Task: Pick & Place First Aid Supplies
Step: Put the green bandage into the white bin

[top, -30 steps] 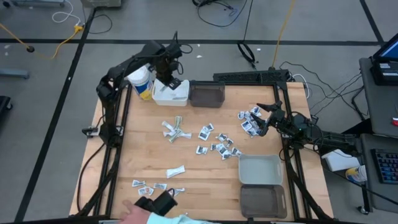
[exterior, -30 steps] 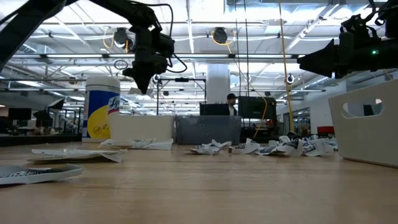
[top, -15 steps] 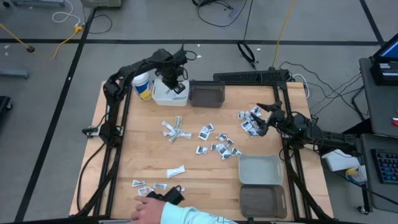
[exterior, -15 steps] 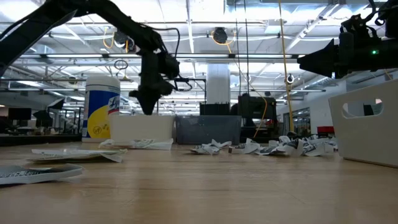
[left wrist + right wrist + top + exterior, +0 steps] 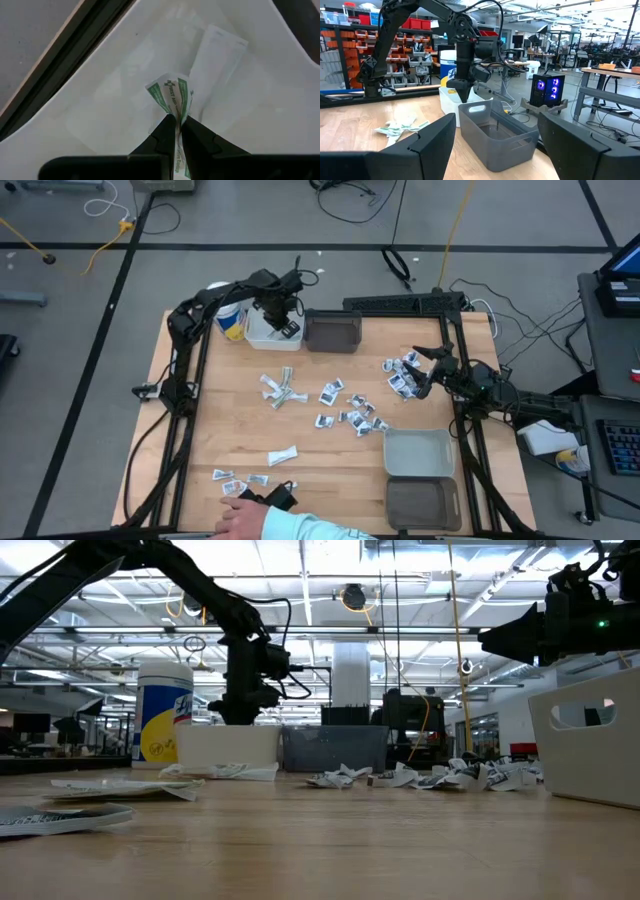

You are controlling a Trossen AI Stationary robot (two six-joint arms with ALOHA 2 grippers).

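At the near edge of the table (image 5: 230, 430), about 6 o'clock in the high view, a person's hand (image 5: 238, 514) rested beside a dark object and a few packets (image 5: 232, 477); what the hand was doing there could not be made out, because the sleeve was cut off by the picture's edge.

Toward the middle, the first aid supplies (image 5: 348, 412) lay loose on the wood, one small group at about 10 o'clock from the centre and a wider scatter running to 3 o'clock. They seemed to wait for sorting, with a grey bin (image 5: 418, 452) and a darker bin (image 5: 423, 502) ready at 5 o'clock.

The right pincer (image 5: 420, 370) hung at 3 o'clock, its fingers spread wide and empty, just beside the nearest heap of packets. I judge it was placed there to take the next one.

At the far side, about 11 o'clock, the left pincer (image 5: 178, 131) was lowered into the white bin (image 5: 262, 335), its fingers pressed together on a white sachet with green print (image 5: 172, 96). The low position suggests it was about to release the sachet onto the white packets already lying inside. How many lay there was hard to tell, white on white. The cup (image 5: 229, 320) to the left of the bin was partly hidden by the arm, and a dark bin (image 5: 333, 332) stood just beside at 12 o'clock.
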